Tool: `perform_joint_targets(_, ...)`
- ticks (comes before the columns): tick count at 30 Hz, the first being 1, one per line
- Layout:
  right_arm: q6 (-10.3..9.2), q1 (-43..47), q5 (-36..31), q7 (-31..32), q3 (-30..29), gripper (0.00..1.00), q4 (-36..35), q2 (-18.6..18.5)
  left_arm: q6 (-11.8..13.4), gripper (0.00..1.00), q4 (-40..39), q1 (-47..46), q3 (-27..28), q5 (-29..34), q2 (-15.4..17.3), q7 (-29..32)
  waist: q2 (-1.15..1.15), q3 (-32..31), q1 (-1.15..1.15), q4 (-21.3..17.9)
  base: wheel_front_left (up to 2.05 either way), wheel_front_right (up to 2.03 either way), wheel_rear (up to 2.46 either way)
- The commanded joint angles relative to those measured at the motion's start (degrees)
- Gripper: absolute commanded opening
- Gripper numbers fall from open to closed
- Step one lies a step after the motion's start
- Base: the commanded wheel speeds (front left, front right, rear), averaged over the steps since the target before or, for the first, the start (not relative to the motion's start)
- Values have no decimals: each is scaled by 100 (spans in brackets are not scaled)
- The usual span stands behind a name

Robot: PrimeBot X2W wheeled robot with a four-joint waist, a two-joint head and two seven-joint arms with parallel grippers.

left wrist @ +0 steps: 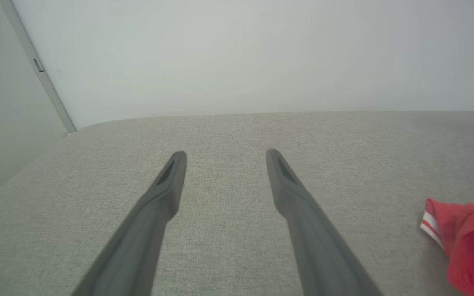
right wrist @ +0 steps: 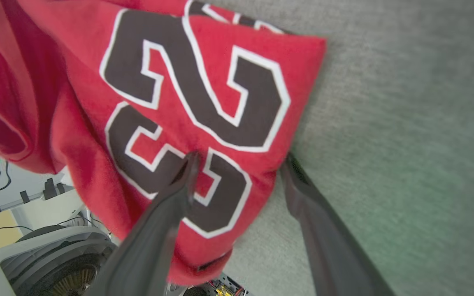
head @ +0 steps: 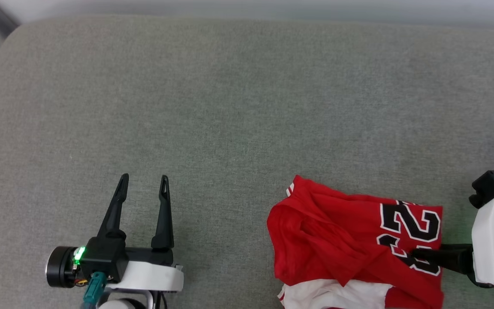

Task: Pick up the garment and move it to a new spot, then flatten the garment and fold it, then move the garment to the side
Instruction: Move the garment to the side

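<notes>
The grey cushion (head: 230, 107) lies bare ahead of and around my left gripper (head: 144, 177), so I have free passage up to the pale wall (left wrist: 237, 53). On my right the bunched garment (head: 341, 240) blocks the way, its edge between my right gripper's (right wrist: 240, 158) spread fingers.

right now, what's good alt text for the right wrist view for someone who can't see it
A red garment with a large black, white-edged number lies on a grey cushion. The right end effector is open at its edge, one finger over the number.
</notes>
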Motion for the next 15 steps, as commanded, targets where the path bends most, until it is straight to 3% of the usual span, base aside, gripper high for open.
perform_joint_targets(1, -5, 158, 64, 23, 150, 100, -15, 122, 43, 100, -30, -123, -20, -35, -9, -11, 0, 257, -1, 158, 0, 0, 0)
perform_joint_targets(9, -5, 233, 241, -49, 682, 100, -49, 320, 85, 100, 27, -320, -70, -75, -9, -11, 0, 433, -1, 209, 0, 0, 0)
perform_joint_targets(10, -5, 228, 254, -76, 737, 31, -79, 283, 85, 100, 31, -333, -73, -74, -10, -11, 0, 434, -1, 210, 0, 0, 0)
perform_joint_targets(11, -5, 216, 280, -105, 778, 0, -101, 249, 84, 100, 38, -334, -76, -72, -10, -11, 0, 432, -1, 211, 0, 0, 0)
perform_joint_targets(15, -5, 35, 320, -322, 853, 0, -252, 6, 92, 100, 75, -295, -64, -53, -9, -11, 0, 362, -1, 190, 0, 0, 0)
